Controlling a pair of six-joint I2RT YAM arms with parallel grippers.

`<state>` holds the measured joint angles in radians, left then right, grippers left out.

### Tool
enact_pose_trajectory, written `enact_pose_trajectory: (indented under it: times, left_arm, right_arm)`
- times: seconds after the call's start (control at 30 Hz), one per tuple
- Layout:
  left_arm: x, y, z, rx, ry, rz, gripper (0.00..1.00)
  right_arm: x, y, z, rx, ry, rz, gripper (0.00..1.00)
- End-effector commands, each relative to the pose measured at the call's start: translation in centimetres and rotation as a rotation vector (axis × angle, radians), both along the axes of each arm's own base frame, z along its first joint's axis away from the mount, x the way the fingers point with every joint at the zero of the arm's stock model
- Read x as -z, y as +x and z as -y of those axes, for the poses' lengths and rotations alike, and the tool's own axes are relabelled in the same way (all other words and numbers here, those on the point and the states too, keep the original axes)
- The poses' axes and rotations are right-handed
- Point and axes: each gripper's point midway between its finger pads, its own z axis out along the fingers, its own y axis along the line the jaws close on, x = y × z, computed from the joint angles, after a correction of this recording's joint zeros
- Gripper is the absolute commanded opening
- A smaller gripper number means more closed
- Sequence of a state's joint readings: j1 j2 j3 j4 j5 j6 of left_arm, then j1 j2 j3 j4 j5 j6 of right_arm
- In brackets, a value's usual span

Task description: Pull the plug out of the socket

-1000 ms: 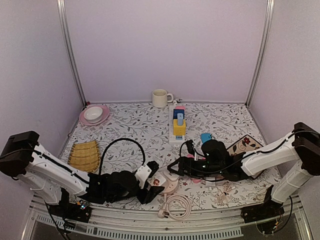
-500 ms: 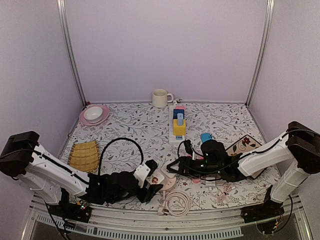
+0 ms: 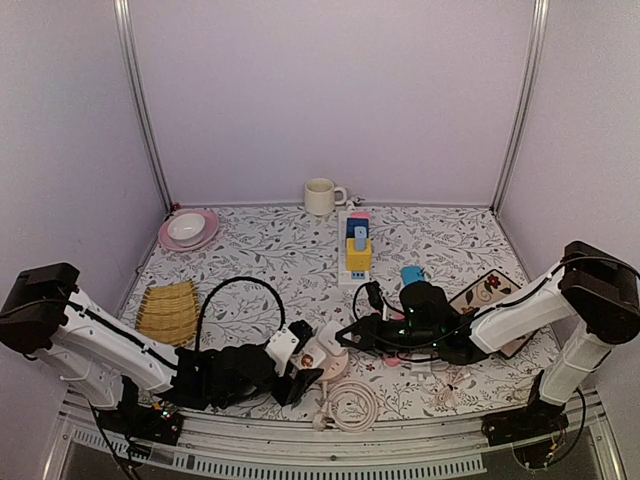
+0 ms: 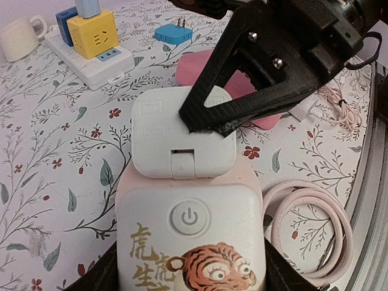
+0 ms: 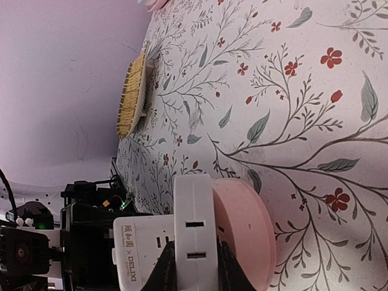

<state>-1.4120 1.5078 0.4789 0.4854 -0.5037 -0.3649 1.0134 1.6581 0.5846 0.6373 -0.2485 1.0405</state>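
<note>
The socket [image 4: 191, 233] is a white block with a power button and a tiger print, set on a round pink base [image 5: 242, 227]. My left gripper [image 4: 191, 273] is shut on the socket, one dark finger on each side. The plug [image 4: 182, 139] is a white square block seated against the pink base, just beyond the tiger block. My right gripper [image 5: 195, 270] is shut on the plug [image 5: 194, 224], its black fingers [image 4: 242, 100] pinching both flat faces. From above, both grippers meet at the socket [image 3: 325, 358] near the table's front edge.
A coiled pink cable [image 3: 345, 405] lies in front of the socket, and a black cable loop [image 3: 235, 290] to its left. Behind are a power strip with cube adapters [image 3: 355, 250], a blue adapter [image 3: 411, 274], a mug [image 3: 320, 196], a pink plate with bowl [image 3: 188, 230], a woven mat [image 3: 168, 310] and a patterned coaster [image 3: 490, 290].
My right gripper's jaws have closed onto the plug, and that arm has shifted slightly left. The socket and cable coil have moved a little left. The left gripper keeps its hold.
</note>
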Motion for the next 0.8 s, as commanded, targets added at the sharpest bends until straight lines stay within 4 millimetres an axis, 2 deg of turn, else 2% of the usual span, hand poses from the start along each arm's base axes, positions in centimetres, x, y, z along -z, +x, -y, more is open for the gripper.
enact_pose_trajectory:
  times: [0.0,0.33,0.77]
  left_arm:
    - [-1.9,0.7,1.2,-0.010,-0.082,0.024,0.43]
    - [-1.0,1.0,1.9,-0.002,-0.055,0.005,0.42]
    - [-0.7,1.3,2.0,-0.012,-0.046,-0.005,0.42]
  right_arm:
    - [-3.3,-1.6,-1.8,-0.092,0.159,-0.005,0.14]
    - [-6.9,-2.6,-1.8,-0.127,0.312,0.006,0.07]
    - [-9.6,-3.3,-1.6,-0.173,0.400,0.069,0.06]
